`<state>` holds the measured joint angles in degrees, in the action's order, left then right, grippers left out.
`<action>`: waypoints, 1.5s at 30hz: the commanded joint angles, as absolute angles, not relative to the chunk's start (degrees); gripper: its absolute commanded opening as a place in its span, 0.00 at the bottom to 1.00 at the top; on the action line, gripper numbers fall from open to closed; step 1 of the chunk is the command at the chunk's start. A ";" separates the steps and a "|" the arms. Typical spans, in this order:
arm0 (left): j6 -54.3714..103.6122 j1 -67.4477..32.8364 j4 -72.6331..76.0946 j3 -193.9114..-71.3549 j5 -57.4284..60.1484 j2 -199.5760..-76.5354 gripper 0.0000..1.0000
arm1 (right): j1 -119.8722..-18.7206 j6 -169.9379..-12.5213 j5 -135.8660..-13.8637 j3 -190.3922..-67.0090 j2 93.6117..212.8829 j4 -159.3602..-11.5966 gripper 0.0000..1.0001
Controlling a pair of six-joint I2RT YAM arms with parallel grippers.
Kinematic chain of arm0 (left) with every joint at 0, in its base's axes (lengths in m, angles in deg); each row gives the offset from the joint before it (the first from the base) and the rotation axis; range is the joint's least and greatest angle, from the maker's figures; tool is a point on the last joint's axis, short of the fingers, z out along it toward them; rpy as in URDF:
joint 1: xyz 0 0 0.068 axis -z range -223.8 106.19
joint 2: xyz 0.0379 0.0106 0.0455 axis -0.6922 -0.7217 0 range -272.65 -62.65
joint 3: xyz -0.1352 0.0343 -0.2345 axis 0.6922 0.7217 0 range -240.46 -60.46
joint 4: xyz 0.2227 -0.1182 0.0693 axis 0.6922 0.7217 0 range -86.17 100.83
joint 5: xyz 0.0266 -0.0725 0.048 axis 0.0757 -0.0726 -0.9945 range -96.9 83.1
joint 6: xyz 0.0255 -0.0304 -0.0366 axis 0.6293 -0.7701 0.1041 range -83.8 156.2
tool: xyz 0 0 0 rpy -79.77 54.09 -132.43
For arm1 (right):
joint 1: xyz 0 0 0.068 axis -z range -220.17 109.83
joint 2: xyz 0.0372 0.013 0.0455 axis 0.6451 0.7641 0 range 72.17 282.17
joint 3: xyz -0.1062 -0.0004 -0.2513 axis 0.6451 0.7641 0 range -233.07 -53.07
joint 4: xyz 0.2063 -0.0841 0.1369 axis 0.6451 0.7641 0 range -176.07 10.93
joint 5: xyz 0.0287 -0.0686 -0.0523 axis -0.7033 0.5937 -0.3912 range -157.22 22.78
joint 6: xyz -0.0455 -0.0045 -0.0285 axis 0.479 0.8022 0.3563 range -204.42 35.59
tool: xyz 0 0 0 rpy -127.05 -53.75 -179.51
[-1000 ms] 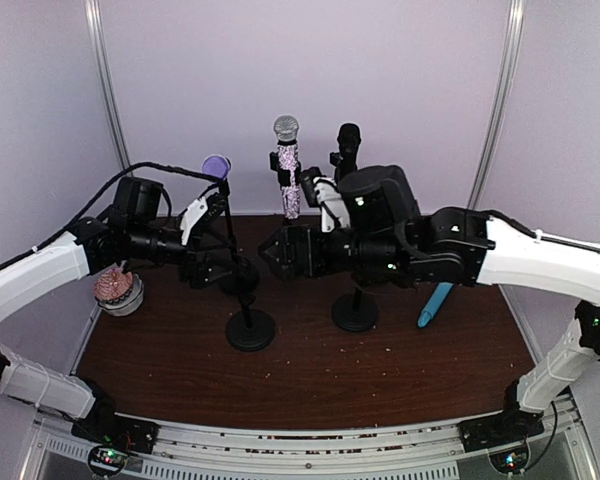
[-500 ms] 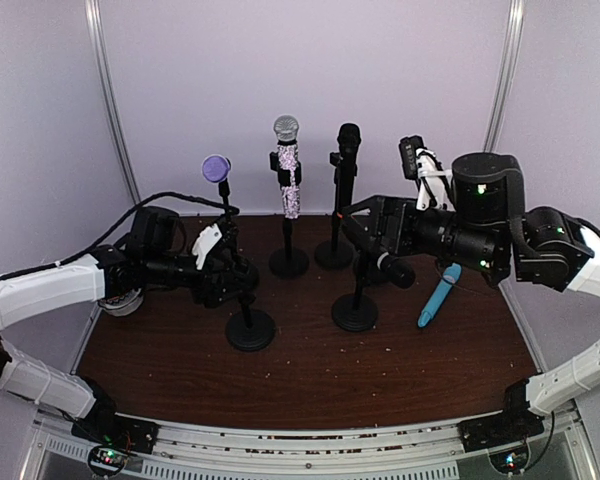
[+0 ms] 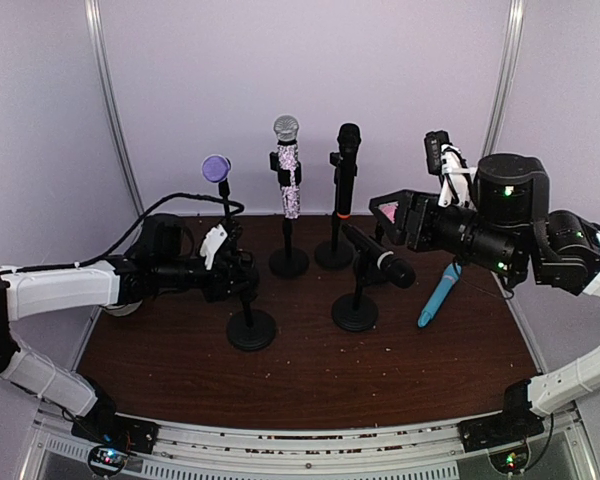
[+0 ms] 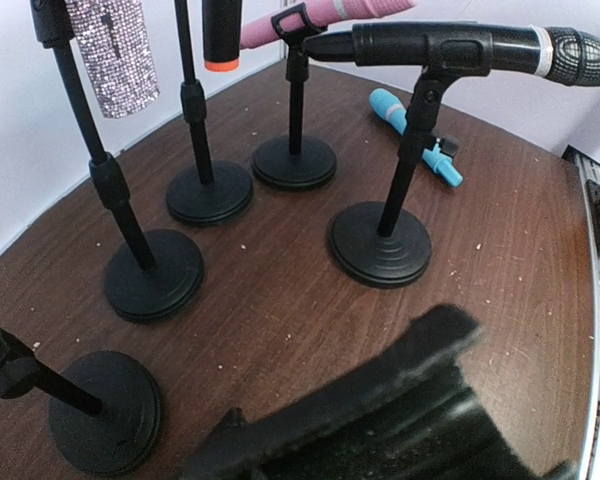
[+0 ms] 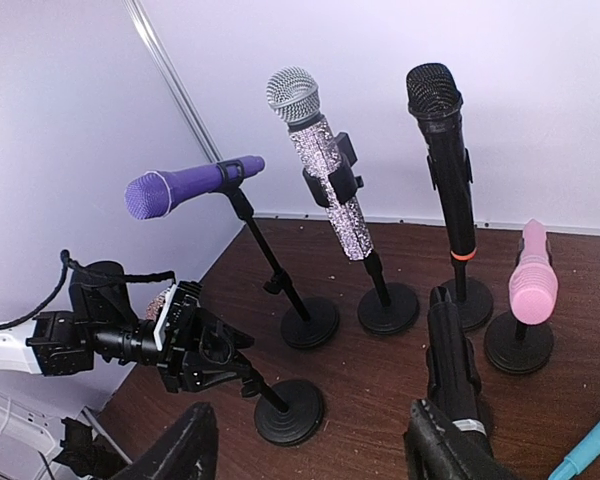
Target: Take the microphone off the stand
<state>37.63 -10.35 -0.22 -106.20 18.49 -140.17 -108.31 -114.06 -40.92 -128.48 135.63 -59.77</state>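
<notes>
A black microphone lies tilted in the clip of the near stand. My right gripper hangs raised behind and to the right of it, open and holding nothing. In the right wrist view this microphone sits just ahead of the right-hand finger of that gripper. My left gripper straddles the pole of a bare stand with its jaws about half open. Whether they pinch the pole does not show. In the left wrist view only one blurred finger appears.
Other stands carry a purple microphone, a glittery one, an upright black one and a pink one. A blue microphone lies flat on the brown table at the right. Pale walls close in the back.
My right arm has swung from the centre back to the right and upward, its jaws narrowing. My left arm has sunk lower, and its jaws have drawn in around the bare stand's pole.
</notes>
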 commanded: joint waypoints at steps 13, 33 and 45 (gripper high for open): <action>49.20 -20.07 1.59 -105.59 20.37 -135.86 0.00 | -108.68 -109.56 -36.01 -129.97 137.86 -60.56 0.58; 58.76 -44.24 5.60 -129.58 26.81 -152.51 0.00 | -108.67 -106.66 -29.33 -126.90 139.32 -62.94 0.57; 60.23 -47.14 4.26 -132.60 25.21 -156.63 0.33 | -107.70 -111.29 -26.36 -128.46 141.63 -56.38 1.00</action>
